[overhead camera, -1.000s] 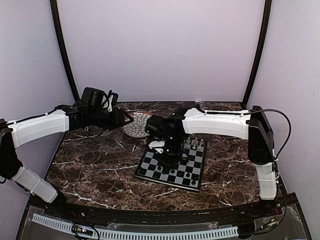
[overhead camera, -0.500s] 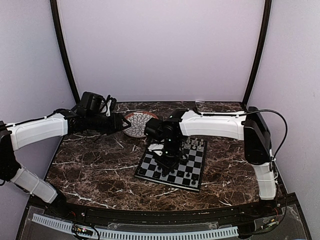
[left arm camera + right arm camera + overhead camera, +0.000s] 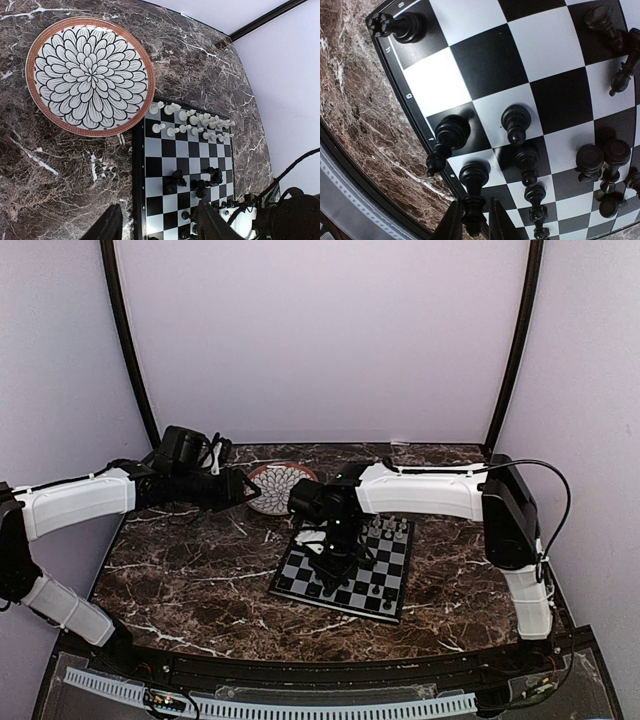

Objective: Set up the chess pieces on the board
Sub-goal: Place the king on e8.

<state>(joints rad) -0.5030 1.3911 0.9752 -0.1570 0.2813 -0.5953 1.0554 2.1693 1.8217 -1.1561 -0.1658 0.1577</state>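
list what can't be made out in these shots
right wrist view: whether the right gripper grips the black piece between its jaws; the bottom edge cuts them off
top view: chess pieces too small to name
left wrist view: board runs off the bottom edge

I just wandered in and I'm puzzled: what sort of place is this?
Probably a robot test booth, not a home. A left arm and a right arm are mounted at a marble-look table, plain pale walls close it in, and a board and plate serve as props.
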